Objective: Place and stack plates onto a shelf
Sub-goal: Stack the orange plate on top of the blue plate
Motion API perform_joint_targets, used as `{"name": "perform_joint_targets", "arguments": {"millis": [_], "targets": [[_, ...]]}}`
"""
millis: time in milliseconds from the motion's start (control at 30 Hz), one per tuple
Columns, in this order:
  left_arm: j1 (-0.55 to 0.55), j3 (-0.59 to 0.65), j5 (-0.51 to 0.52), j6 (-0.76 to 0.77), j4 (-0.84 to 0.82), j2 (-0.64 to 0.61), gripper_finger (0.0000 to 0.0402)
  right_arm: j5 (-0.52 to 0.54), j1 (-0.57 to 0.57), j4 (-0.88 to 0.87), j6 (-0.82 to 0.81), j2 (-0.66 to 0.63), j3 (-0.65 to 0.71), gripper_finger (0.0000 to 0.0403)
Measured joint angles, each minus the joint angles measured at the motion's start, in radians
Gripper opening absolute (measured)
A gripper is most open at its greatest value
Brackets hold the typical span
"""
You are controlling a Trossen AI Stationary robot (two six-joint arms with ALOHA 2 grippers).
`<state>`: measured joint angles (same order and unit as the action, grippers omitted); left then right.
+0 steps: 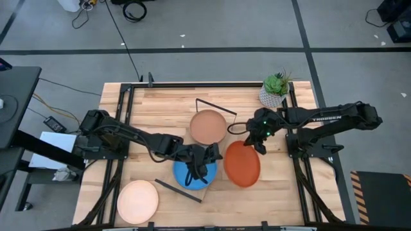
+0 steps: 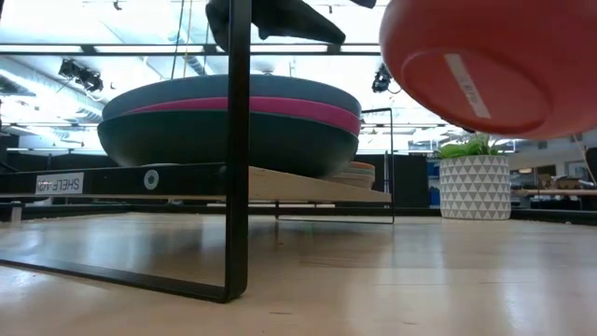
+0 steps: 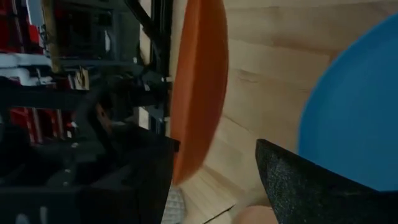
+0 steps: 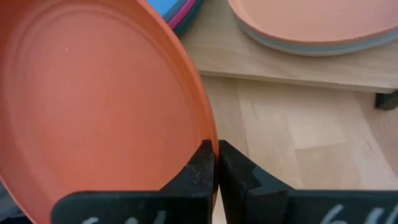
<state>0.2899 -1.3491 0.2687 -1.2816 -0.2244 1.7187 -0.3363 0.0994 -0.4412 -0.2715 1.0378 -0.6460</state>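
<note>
My right gripper (image 1: 259, 142) is shut on the orange-red plate (image 1: 242, 163), which hangs in the air at the low view's upper right (image 2: 494, 65). My left gripper (image 1: 196, 165) hovers open over the bright blue plate (image 1: 192, 174) and touches nothing. That blue plate tops a stack with magenta (image 2: 280, 107) and dark teal (image 2: 233, 145) plates on the shelf board (image 2: 308, 187). A tan plate (image 1: 208, 126) tops a second stack on the shelf's far end (image 4: 280, 62). A pale cream plate (image 1: 137, 200) lies flat on the table near the front left. My right gripper pinches the orange-red plate's rim (image 4: 207, 132) between its two fingers (image 4: 199, 168), on the plate's far-right side. The fingers come slanting down from the table's right. The plate is lifted clear of the table and tilted, its underside facing the low view.
A potted green plant (image 1: 276, 90) in a white patterned pot (image 2: 474, 182) stands at the table's far right corner. The shelf's black wire frames (image 2: 239, 149) stand at both ends (image 1: 212, 102). Bare tabletop lies in front of the shelf and to the near right.
</note>
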Motion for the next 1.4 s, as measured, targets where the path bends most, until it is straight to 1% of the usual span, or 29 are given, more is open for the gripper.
{"name": "perform_joint_targets", "arguments": {"millis": [167,433,500,633,767,833,967,1133,1333,1400], "targets": [[-0.015,0.000,-0.005,-0.040,0.043,0.000,0.0233,0.000,0.020,0.022,-0.025,0.008,0.000,0.0014],[-0.048,0.000,-0.060,-0.050,0.037,0.000,0.0233,0.027,0.056,0.040,-0.053,0.007,0.000,0.0014],[-0.053,0.000,-0.074,-0.065,0.031,0.000,0.0233,0.021,0.065,0.052,-0.063,0.007,0.000,0.0014],[-0.053,0.000,-0.139,-0.086,0.024,0.020,0.0233,-0.006,0.082,0.070,-0.067,0.007,0.000,0.0014],[-0.051,0.001,-0.133,-0.128,0.038,0.045,0.0229,-0.024,0.088,0.092,-0.075,0.007,0.001,0.0014],[-0.051,0.000,-0.131,-0.129,0.048,0.050,0.0217,-0.028,0.088,0.098,-0.077,0.008,0.001,0.0014],[-0.051,0.000,-0.126,-0.120,0.051,0.050,0.0174,-0.029,0.088,0.100,-0.072,0.008,0.001,0.0018],[-0.033,0.000,-0.132,-0.066,0.040,0.050,0.0124,-0.039,0.088,0.121,-0.069,0.007,0.001,0.0038],[0.002,0.001,-0.135,0.003,0.011,0.043,0.0089,-0.046,0.088,0.103,-0.041,-0.002,-0.038,0.0066],[0.013,0.001,-0.126,0.053,-0.019,0.027,0.0080,-0.033,0.092,0.060,-0.026,-0.013,-0.067,0.0072]]}}
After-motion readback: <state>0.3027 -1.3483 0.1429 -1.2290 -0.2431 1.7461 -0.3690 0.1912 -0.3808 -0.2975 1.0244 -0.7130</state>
